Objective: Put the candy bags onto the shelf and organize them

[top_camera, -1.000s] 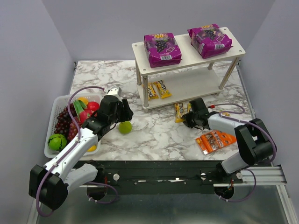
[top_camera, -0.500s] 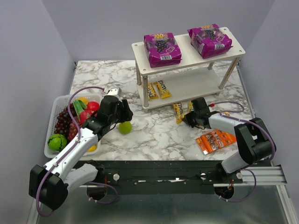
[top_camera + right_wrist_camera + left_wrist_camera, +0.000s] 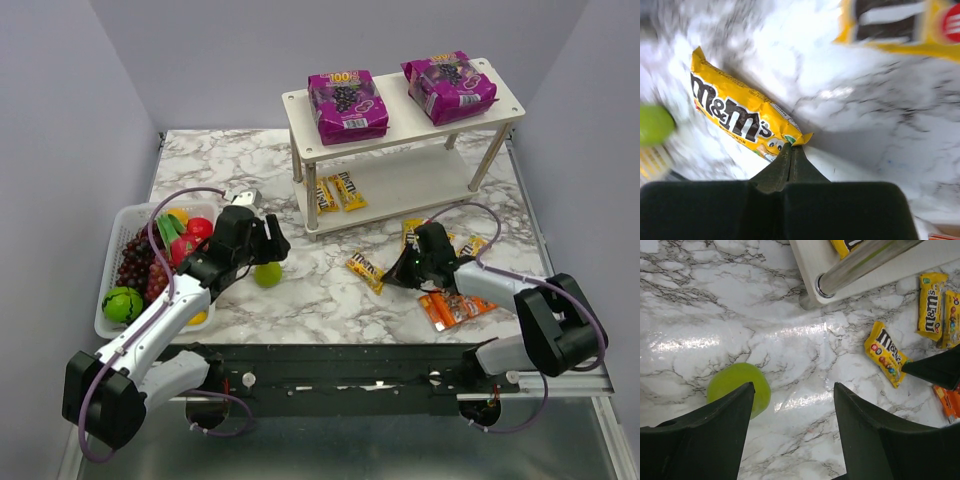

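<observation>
Right end effector [image 3: 791, 148] pinches a yellow packet [image 3: 735, 112], likely light and slippery, by its corner; left end effector [image 3: 792, 392] spread.

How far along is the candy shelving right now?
Done: both purple pouches sit atop the shelf, two yellow packets on its lower tier. In hand: the right end effector pinches a corner of another yellow packet. Left: loose yellow packets and the orange pack on the table.

end effector [image 3: 792, 390] gapes beside a green fruit [image 3: 732, 385].
</observation>
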Robot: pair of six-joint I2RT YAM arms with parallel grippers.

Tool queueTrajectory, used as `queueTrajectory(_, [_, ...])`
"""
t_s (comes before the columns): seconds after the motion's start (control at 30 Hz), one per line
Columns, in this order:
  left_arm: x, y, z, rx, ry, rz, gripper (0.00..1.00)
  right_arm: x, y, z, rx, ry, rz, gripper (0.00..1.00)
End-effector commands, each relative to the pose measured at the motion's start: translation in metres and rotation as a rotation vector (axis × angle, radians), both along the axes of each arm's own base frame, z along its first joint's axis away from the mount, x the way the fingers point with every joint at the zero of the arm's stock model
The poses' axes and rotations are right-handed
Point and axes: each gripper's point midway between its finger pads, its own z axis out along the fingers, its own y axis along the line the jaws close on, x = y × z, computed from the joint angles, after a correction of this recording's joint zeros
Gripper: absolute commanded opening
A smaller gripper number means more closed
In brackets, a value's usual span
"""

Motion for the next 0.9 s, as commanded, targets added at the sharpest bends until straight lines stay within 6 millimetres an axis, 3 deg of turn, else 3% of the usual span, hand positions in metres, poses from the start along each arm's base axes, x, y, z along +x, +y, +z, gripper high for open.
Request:
queueTrajectory(0.0, [-0.005, -0.011, -0.012, -0.037, 0.037, -0.057, 0.78, -0.042, 0.024, 0.001, -0.022, -0.053, 0.332, 0.01])
queueTrajectory(0.23, [-0.016, -0.034, -0.033, -0.061, 0.117, -0.177, 0.9, -0.047, 0.043, 0.005, -0.087, -0.125, 0.418, 0.01])
queueTrajectory(0.3, [-0.019, -0.043, -0.035, -0.076, 0.126, -0.203, 0.91, -0.046, 0.04, 0.004, -0.094, -0.115, 0.388, 0.12])
queueTrajectory(0.33, [-0.021, -0.048, -0.039, -0.072, 0.138, -0.219, 0.91, -0.044, 0.039, 0.004, -0.095, -0.112, 0.359, 0.29])
queueTrajectory(0.47, [-0.026, -0.062, -0.046, -0.079, 0.171, -0.248, 0.89, -0.045, 0.037, 0.011, -0.077, -0.123, 0.31, 0.53])
queueTrajectory(0.87, [-0.028, -0.089, -0.061, -0.102, 0.234, -0.296, 0.82, -0.063, 0.048, 0.003, 0.01, -0.026, 0.322, 0.54])
